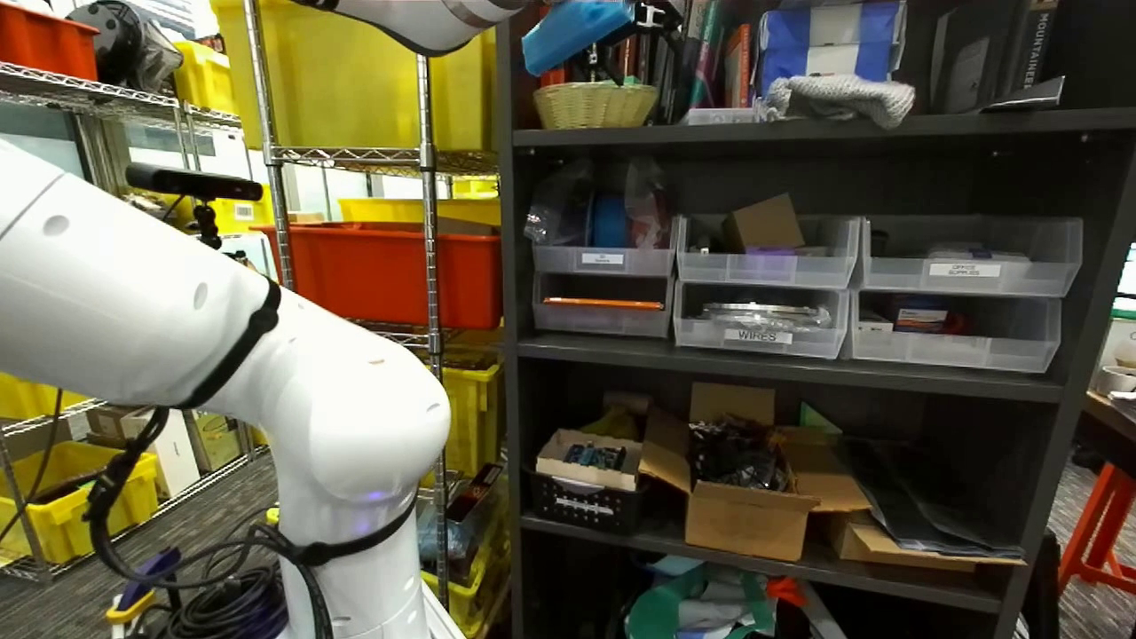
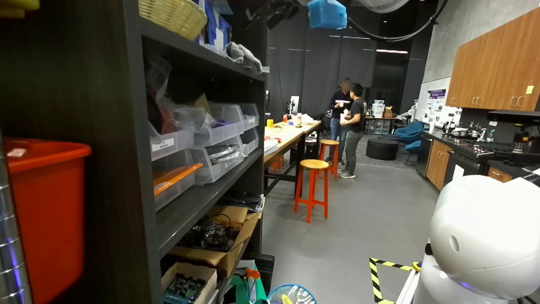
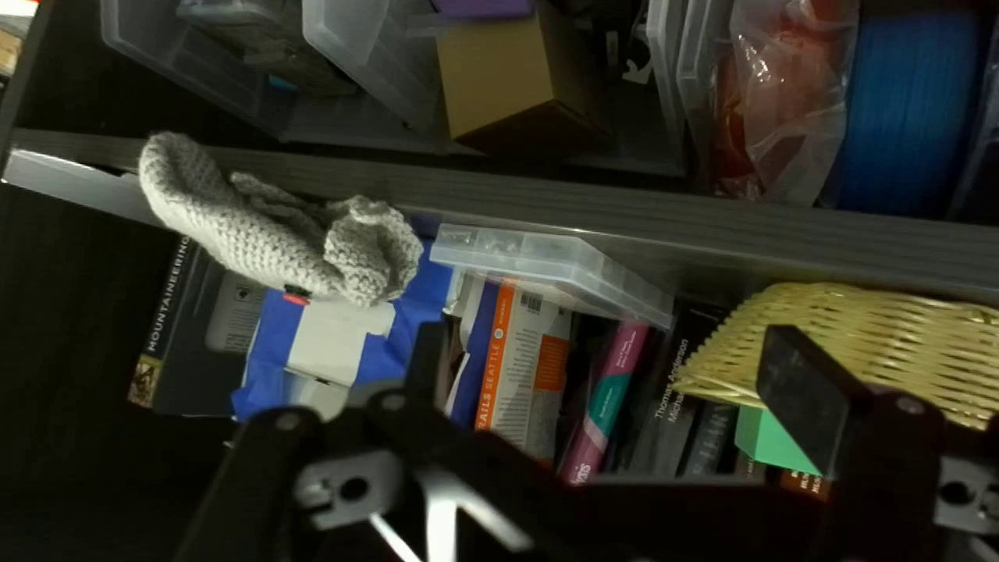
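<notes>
My gripper (image 3: 605,343) stands open in the wrist view, its fingers wide apart with nothing between them. Behind the gap are upright books, among them a purple and teal one (image 3: 605,406) and an orange-spined one (image 3: 499,351). A pale wicker basket (image 3: 851,336) lies behind the right finger, with a green object (image 3: 769,441) at its rim. A clear flat plastic case (image 3: 546,254) sits on the shelf edge. Beside it are a grey knitted item (image 3: 265,226) and a blue-and-white package (image 3: 335,336). In an exterior view the gripper hangs near the basket (image 1: 595,105); contact cannot be judged.
The dark shelf unit (image 1: 790,359) holds clear bins (image 1: 759,333) below the top shelf and an open cardboard box (image 1: 745,524) lower down. Wire racks with a red bin (image 1: 382,275) adjoin it. Stools (image 2: 314,164), a long table and two people (image 2: 356,122) are further off.
</notes>
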Controlling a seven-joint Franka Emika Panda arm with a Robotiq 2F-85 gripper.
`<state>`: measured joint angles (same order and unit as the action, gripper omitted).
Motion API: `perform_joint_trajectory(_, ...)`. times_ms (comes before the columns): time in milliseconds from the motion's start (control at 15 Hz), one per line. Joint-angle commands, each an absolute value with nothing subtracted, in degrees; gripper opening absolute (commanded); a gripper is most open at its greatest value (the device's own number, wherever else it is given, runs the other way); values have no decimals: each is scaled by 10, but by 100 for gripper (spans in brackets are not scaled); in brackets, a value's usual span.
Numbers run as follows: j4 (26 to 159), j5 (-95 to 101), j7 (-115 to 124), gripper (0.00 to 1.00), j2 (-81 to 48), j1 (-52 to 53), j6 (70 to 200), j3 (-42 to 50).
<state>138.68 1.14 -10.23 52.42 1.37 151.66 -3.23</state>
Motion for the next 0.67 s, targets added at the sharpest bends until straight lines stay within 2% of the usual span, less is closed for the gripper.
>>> perform_joint_trajectory(0,1341,27,-182,100,482,84,1492,25)
perform_joint_trajectory(333,1302,24,-248,100,442,122,1493,70)
perform_joint_trajectory(600,1287,31,-272,100,422,122,1507,73)
